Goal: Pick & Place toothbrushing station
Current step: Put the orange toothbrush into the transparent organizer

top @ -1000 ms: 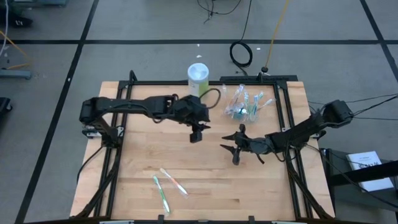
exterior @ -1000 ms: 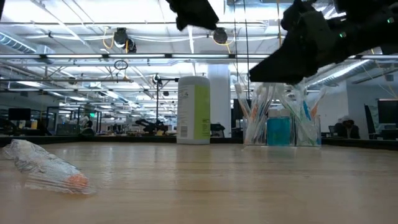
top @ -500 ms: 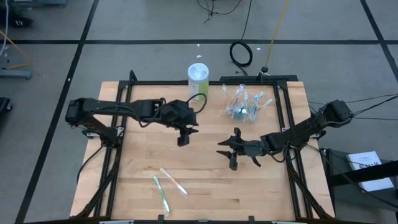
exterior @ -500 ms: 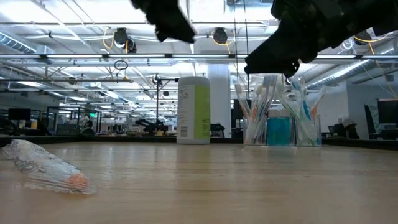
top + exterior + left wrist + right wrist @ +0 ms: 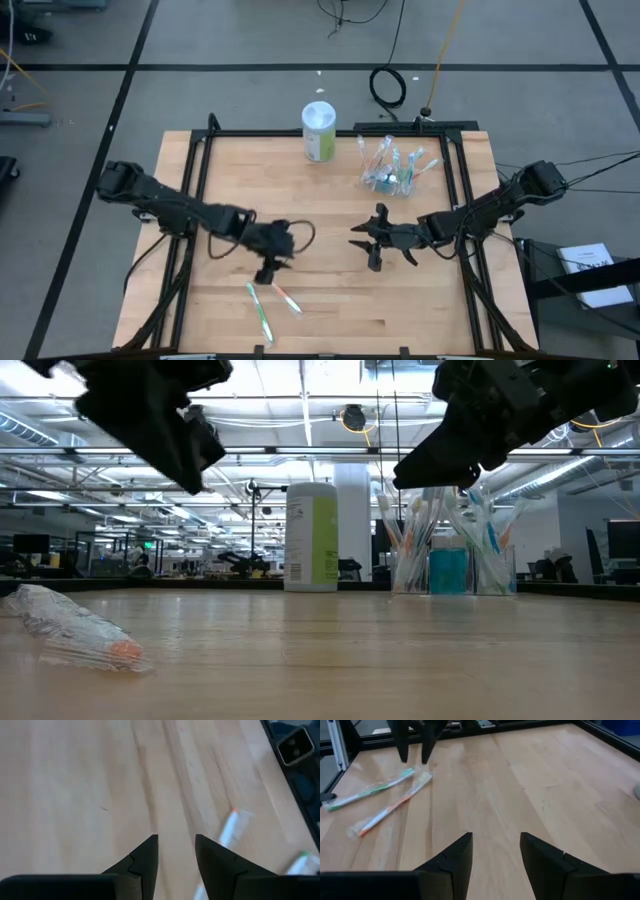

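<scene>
Since the earlier frame, the left arm has swung from beside the white-and-green canister (image 5: 319, 130) down to the near part of the worktop (image 5: 330, 290); its left claw (image 5: 266, 272) now hangs just above the two loose toothbrushes. The right arm has barely shifted and waits mid-worktop, its right claw (image 5: 377, 252) empty with jaws apart.

Status: the clear cup (image 5: 388, 175) stands at the far right of the worktop, already bristling with toothbrushes and holding a teal tube. That portion appears done.

Outstanding: two wrapped brushes remain flat on the worktop, well apart from the cup, namely the orange-accented toothbrush (image 5: 281, 294) and the green-accented toothbrush (image 5: 258, 309), lying side by side.

The left claw's jaws stand moderately apart with nothing between them, tips poised near the orange brush's end. Contact with the brush cannot be confirmed from the wrist view; it seems not yet made.

Judgement: mostly complete; two pick-and-place cycles remain.
</scene>
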